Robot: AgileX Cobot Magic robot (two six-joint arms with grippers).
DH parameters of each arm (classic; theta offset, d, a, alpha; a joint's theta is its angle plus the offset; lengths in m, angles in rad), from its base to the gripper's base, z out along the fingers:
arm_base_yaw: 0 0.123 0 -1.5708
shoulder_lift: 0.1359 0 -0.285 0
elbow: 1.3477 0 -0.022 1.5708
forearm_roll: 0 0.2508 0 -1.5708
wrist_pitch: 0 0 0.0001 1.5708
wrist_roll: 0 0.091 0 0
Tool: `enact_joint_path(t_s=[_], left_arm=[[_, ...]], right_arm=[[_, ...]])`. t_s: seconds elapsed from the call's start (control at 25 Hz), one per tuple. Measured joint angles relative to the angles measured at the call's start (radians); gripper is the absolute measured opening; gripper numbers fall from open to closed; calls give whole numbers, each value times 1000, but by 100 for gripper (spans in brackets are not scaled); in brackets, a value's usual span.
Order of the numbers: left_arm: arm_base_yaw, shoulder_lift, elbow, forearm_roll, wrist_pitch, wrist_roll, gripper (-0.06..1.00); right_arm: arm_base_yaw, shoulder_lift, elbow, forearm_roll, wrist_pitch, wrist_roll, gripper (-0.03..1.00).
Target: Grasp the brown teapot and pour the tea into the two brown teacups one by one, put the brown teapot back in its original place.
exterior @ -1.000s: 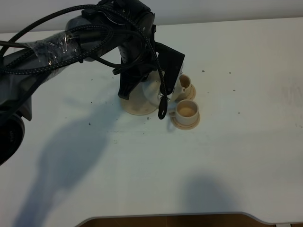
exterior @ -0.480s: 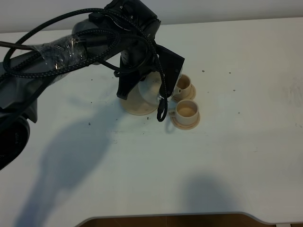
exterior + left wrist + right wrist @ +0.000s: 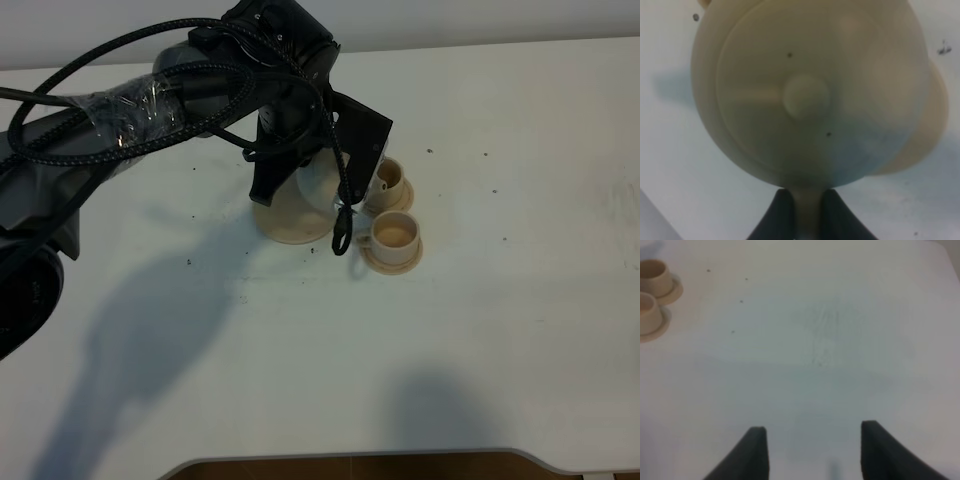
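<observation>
Left gripper (image 3: 807, 217) is pinching the teapot (image 3: 806, 96) handle, jaws narrow. Pot is hanging upright off to the right of the big saucer (image 3: 283, 226), only partly over it; can't tell if they're touching. Cups (image 3: 395, 235) are sitting just right of the saucer. Right gripper (image 3: 812, 440) is gaping wide, holding nothing, well right. Likely next: over to the front cup, pour.
</observation>
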Motion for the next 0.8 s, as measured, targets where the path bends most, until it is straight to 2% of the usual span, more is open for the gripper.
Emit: enact_joint_path(t_s=[0.28,0.52,0.8], left_arm=[[-4,11,0,45,0,63,11],[-40,22,0,118,-10,60,11],[-67,39,0,148,-21,54,11]], right_arm=[[0,0,0,0,0,0,44],[0,0,0,0,0,0,44],[0,0,0,0,0,0,44]])
